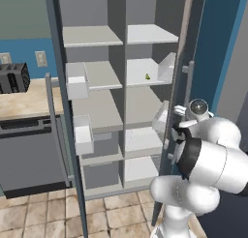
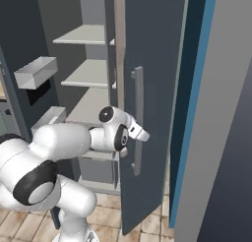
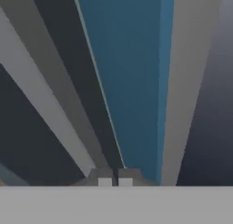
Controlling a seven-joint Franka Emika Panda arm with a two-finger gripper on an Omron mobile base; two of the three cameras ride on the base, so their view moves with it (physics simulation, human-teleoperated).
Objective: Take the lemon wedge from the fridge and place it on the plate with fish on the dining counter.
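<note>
Lemon wedge (image 1: 147,76) lies on a middle right shelf (image 1: 145,72) of the open fridge (image 1: 121,87), well apart from the gripper (image 3: 115,182). Jaws fully closed, holding nothing, close beside the right door (image 2: 147,113) and its handle (image 2: 138,120). Risk: the arm striking that door's edge when swinging inward. The shelf bays lie open ahead; door bins (image 1: 77,81) narrow the left side.

The lemon wedge (image 1: 147,76) lies on a right-hand shelf inside the fridge (image 1: 116,53).
</note>
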